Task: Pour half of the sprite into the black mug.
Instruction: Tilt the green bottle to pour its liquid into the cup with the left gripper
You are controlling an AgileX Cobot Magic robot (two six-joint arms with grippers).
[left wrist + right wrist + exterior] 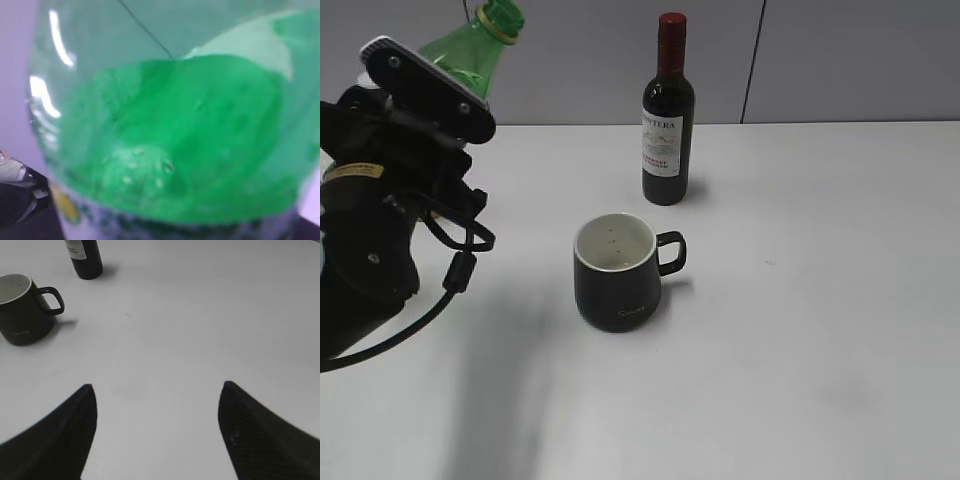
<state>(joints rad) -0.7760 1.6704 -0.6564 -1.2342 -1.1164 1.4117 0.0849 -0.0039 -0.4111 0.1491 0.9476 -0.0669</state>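
Exterior: my left arm has the sprite bottle lifted at the far left, neck tilted up and right, green cap on the mouth. The left gripper is wrapped around the body of it; I can't see the fingertips from here. Black mug sits upright mid-table, handle to the right, a few drops or specks on its white inside, otherwise it looks empty. Wine bottle stands behind the mug, near but apart.

Left wrist: frame is filled by green plastic with bubbles, label edge at the bottom. Bottle is pressed right against the camera, so I read it as clamped, though finger spread isn't visible.

Right wrist: right gripper is spread wide, holding nothing, hovering over bare table, mug up-left of it.

Risks as I see them: bottle mouth is well left of the mug, so tilting now wouldn't pour into it. Fizzy liquid may surge and overshoot half. A wide swing could clip the wine bottle. A nudged mug could slide.
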